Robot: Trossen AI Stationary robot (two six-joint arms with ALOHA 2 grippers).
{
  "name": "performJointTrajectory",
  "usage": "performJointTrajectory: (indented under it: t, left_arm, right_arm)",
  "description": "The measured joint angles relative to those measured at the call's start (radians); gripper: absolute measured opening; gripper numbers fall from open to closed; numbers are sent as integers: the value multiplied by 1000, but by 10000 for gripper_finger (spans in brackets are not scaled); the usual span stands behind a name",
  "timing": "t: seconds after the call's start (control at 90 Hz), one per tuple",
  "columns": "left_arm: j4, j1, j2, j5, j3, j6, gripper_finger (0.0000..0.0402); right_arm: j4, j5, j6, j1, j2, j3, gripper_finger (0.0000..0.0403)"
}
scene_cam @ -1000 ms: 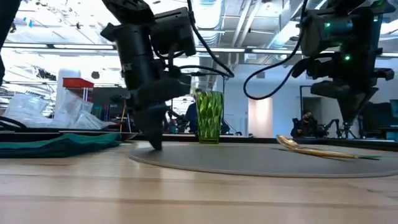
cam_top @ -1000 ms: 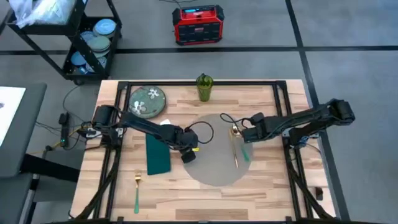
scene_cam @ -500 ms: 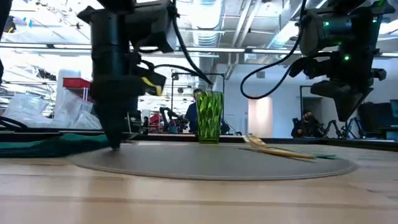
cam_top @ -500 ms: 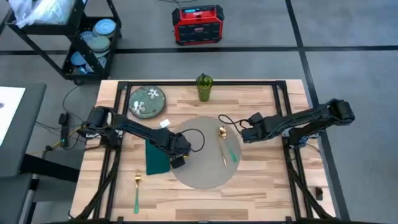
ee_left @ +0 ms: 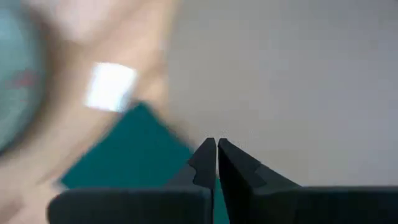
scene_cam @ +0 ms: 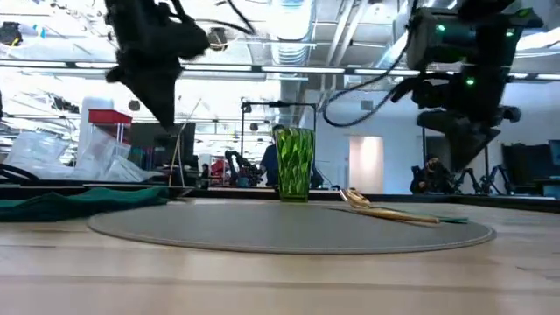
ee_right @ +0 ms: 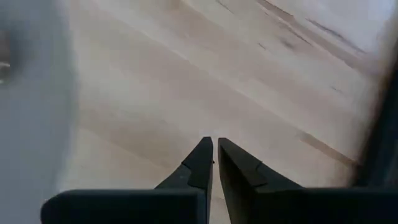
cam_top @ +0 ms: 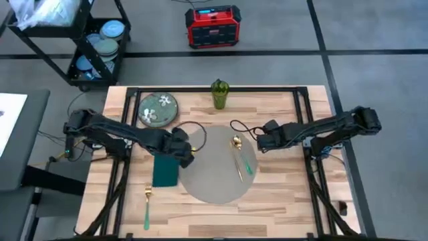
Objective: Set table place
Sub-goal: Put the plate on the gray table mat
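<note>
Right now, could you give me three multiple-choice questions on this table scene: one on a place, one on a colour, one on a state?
1. Where does the gold spoon lie?
A. on the grey placemat
B. on the teal napkin
C. in the green glass

2. What colour is the handle of the fork?
A. red
B. green
C. white

3. How is the left tool?
A. wide open
B. holding the spoon
C. shut and empty

Answers: 1 A, the high view shows the spoon on the mat's right part. 2 B, a green handle below gold tines. 3 C, the left wrist view shows its fingers together with nothing between.
</note>
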Motion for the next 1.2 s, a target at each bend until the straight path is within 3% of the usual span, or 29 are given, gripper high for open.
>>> performJointTrajectory:
  t: [0.122, 0.278, 0.456, 0.589, 0.733, 0.867, 1.089, 1.2]
  left_arm:
    - [-5, 28, -133, -164, -96, -248, 0]
    - [11, 165, -317, -183, -299, -330, 0]
    - [249, 411, -533, -175, -467, -106, 0]
    - [374, 627, -586, -139, -508, 59, 0]
    - [569, 858, -523, -5, -517, 296, 0]
    - [740, 1067, -385, 191, -497, 448, 0]
    - [721, 1302, -139, 506, -371, 693, 0]
    - [581, 1347, -12, 571, -251, 835, 0]
  right_arm:
    - [266, -149, -137, -54, -16, 1, 20]
    - [408, -174, -168, -121, -53, 1, 35]
    - [402, -194, -166, -198, -152, 1, 51]
    - [406, -194, -137, -232, -223, 1, 51]
    - [405, -193, -137, -250, -280, 1, 44]
    - [403, -193, -137, -250, -306, 1, 44]
    - [381, -193, -133, -249, -312, 1, 44]
    - [364, -194, -130, -249, -312, 1, 44]
